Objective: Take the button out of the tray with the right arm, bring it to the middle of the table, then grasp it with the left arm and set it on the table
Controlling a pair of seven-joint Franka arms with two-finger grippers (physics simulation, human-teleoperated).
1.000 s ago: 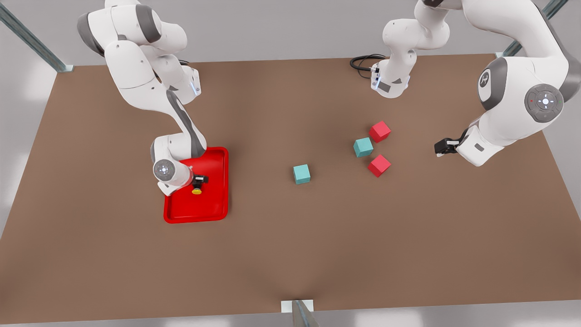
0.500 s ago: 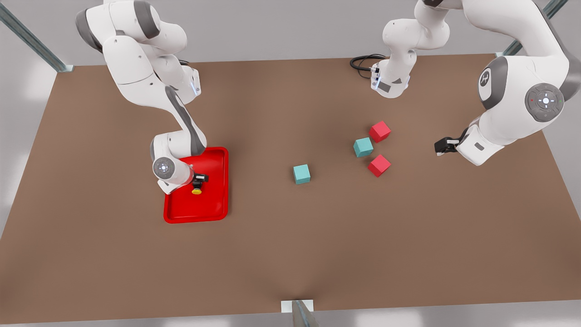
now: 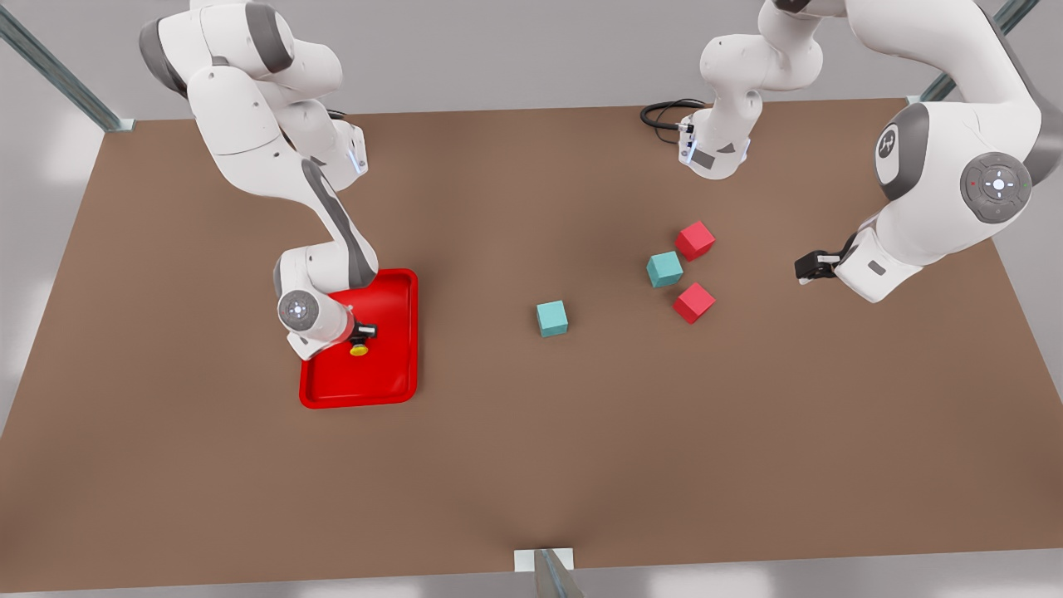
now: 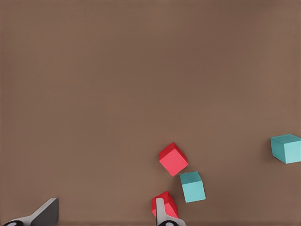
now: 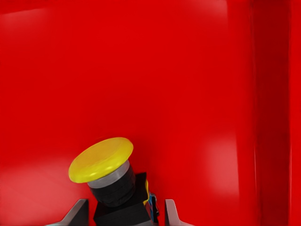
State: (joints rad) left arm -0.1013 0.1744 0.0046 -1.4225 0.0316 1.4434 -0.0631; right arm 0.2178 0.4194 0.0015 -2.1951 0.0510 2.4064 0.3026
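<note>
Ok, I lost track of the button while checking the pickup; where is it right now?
The button is inside the red tray on the front view's left, between the right gripper's fingers. The nearest teal cube sits well off toward the table's middle.

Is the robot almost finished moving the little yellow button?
Not yet. The right gripper has its fingers around the button, which sits over the red tray. The left gripper waits open near the cubes. Carrying it to the table's middle and the handover remain.
</note>
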